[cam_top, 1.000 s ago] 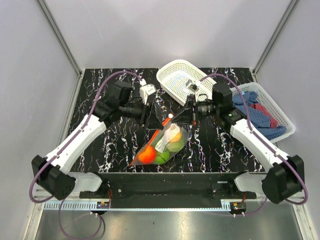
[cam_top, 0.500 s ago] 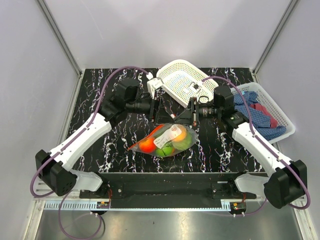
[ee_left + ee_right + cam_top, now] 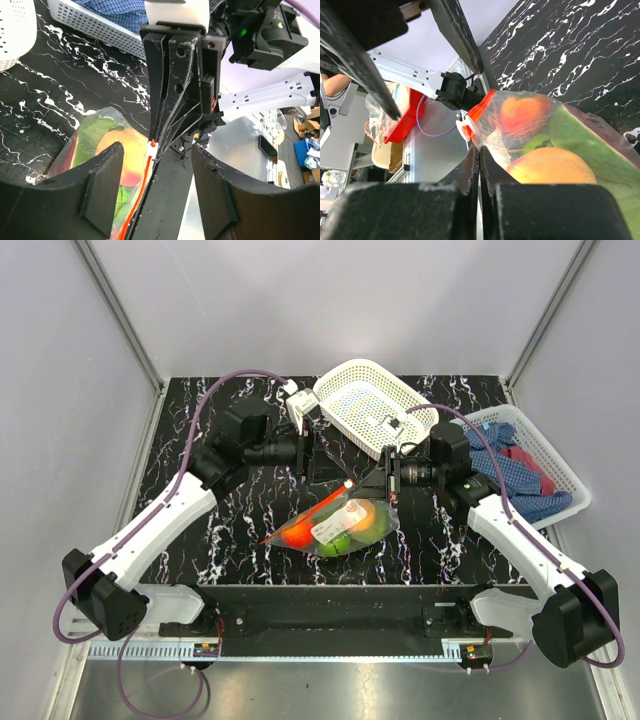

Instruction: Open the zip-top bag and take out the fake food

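The zip-top bag (image 3: 335, 522) is a clear pouch with an orange-red zip strip, and it hangs slanted just above the table's front middle. It holds the fake food: a red tomato (image 3: 297, 533), a green piece (image 3: 340, 540) and an orange ball (image 3: 372, 517). My right gripper (image 3: 384, 483) is shut on the bag's edge next to the white slider (image 3: 465, 127), as the right wrist view (image 3: 480, 160) shows. My left gripper (image 3: 317, 454) is open and empty, facing the slider (image 3: 153, 145) from behind, with the zip end between its fingertips.
An empty white lattice basket (image 3: 345, 383) stands at the back middle. A second white basket (image 3: 560, 455) with blue and red cloths stands at the right. The table's front edge lies just under the bag.
The bag has swung from hanging steeply to a flatter slant. My left gripper has moved in closer to the zip end. My right gripper has kept its hold and shifted slightly nearer.
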Controlling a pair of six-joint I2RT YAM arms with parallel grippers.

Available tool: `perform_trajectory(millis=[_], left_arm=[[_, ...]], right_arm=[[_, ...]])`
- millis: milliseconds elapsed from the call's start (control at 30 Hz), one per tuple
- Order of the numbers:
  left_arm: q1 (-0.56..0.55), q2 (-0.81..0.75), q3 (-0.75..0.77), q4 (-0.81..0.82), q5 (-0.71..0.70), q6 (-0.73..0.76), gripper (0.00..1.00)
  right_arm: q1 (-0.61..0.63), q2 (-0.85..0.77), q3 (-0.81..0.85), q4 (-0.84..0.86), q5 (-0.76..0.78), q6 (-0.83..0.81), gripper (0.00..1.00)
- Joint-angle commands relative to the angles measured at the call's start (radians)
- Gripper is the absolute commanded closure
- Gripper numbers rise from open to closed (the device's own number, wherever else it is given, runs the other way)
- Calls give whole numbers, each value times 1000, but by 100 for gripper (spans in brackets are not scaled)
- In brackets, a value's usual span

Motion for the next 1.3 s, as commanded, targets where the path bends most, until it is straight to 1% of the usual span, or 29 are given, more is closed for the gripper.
perform_trajectory(millis=[0,100,167,233,367,467,500,567,600,700,800,833,867,967,1100,1233,1267], left_arm=[[-10,5,-18,66,38,5,43],[-16,15,-32,80,72,-6,44],[-20,26,-53,127,119,-40,45],[-30,37,-56,141,148,-51,47],[-42,40,-66,152,138,-52,52],[-45,41,-69,152,138,-54,61],[-45,43,-72,152,142,-52,69],[-46,40,-82,153,138,-48,77],[-46,35,-85,152,127,-46,83],[-46,31,-102,152,133,-38,93],[-46,31,-105,141,141,-25,97],[-46,29,-104,134,136,-19,100],[-46,28,-104,124,127,-14,100],[-45,22,-98,104,106,6,100],[-45,12,-87,42,63,37,100],[-40,-6,-104,15,38,40,100],[-36,-20,-119,20,37,37,100]], right_arm=[[-1,-18,24,33,-39,29,100],[-2,-11,37,33,-51,35,100],[-1,-12,40,33,-61,37,100],[-1,-14,38,64,-69,38,100],[-1,-21,32,70,-69,51,100],[-1,-21,31,71,-69,58,100],[-1,-26,26,74,-69,60,100],[-1,-29,20,85,-66,64,100],[1,-35,8,93,-66,67,100],[-1,-50,-29,165,-71,106,100],[-1,-61,-66,252,-65,163,100],[-1,-64,-75,277,-63,196,100],[-1,-67,-84,338,-65,218,100],[-1,-66,-95,381,-71,258,100],[-1,-81,-95,375,-33,265,100],[-3,-87,-98,399,30,331,100],[-3,-89,-101,436,44,350,100]])
